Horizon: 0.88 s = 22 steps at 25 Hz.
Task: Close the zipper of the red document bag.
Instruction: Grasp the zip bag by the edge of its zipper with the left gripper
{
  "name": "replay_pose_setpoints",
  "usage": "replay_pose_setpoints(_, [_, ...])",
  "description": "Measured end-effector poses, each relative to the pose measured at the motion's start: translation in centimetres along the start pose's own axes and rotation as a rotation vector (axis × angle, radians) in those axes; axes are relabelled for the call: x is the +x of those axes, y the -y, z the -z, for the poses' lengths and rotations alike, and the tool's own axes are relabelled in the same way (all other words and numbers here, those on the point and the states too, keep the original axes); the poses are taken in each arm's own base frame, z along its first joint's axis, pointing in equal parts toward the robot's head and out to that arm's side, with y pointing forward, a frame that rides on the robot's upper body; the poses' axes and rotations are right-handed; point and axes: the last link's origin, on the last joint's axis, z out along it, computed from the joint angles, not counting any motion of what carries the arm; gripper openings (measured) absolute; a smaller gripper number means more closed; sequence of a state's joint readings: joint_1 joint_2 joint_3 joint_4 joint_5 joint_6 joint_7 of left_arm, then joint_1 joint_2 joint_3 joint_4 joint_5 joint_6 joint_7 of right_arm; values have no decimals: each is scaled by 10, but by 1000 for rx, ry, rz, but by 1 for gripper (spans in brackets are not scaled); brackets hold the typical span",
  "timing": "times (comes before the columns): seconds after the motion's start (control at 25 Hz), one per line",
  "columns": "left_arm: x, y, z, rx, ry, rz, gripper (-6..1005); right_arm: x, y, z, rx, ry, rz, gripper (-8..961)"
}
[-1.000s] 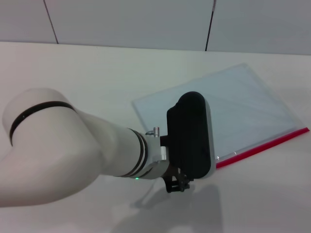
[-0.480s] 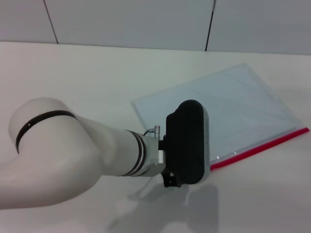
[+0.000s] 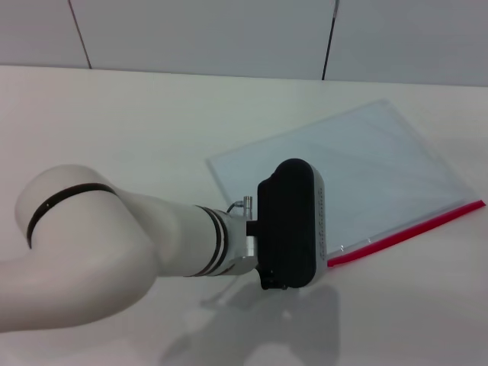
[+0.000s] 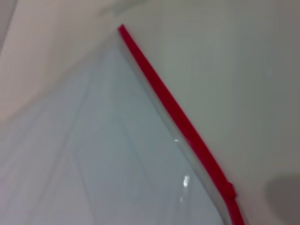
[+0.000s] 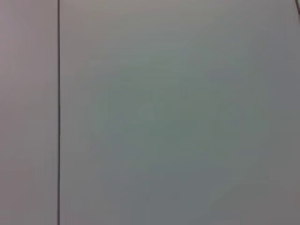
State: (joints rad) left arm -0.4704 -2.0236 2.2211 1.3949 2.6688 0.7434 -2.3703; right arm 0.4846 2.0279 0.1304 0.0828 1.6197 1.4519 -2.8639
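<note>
The red document bag [image 3: 366, 171] lies flat on the white table, right of centre, a pale blue-grey pouch. Its zipper [image 3: 415, 227] is the red strip along the near long edge. My left gripper [image 3: 274, 280] hangs over the bag's near-left corner, and its black housing hides that end of the zipper. The left wrist view looks down on the bag [image 4: 103, 159] and the zipper [image 4: 173, 110], which has a small red bump [image 4: 228, 190] low on the strip. My right gripper is out of view.
The white table [image 3: 137, 130] stretches bare to the left and behind the bag. A grey panelled wall [image 3: 229, 34] stands at the back. The right wrist view shows only a wall panel [image 5: 178, 117].
My left arm has shifted slightly left and lower, bringing the gripper closer to the table by the bag's near-left corner. The bag has not moved.
</note>
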Motion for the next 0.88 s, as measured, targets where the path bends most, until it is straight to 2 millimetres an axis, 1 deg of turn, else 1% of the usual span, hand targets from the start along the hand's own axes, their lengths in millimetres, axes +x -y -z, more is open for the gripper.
replay_pose_setpoints(0.2, [-3, 1, -2, 15, -4, 3, 440, 0, 1, 1, 4, -1, 0, 731])
replay_pose_setpoints(0.44, [-7, 2, -4, 23, 2, 19, 207, -1, 1, 2, 5, 11, 0, 731])
replay_pose_setpoints(0.68, [-7, 4, -5, 39, -8, 26, 124, -1, 1, 2, 5, 11, 0, 730])
replay_pose_setpoints(0.88, [-10, 8, -1, 140, -67, 44, 55, -1, 0, 2, -18, 4, 13, 730])
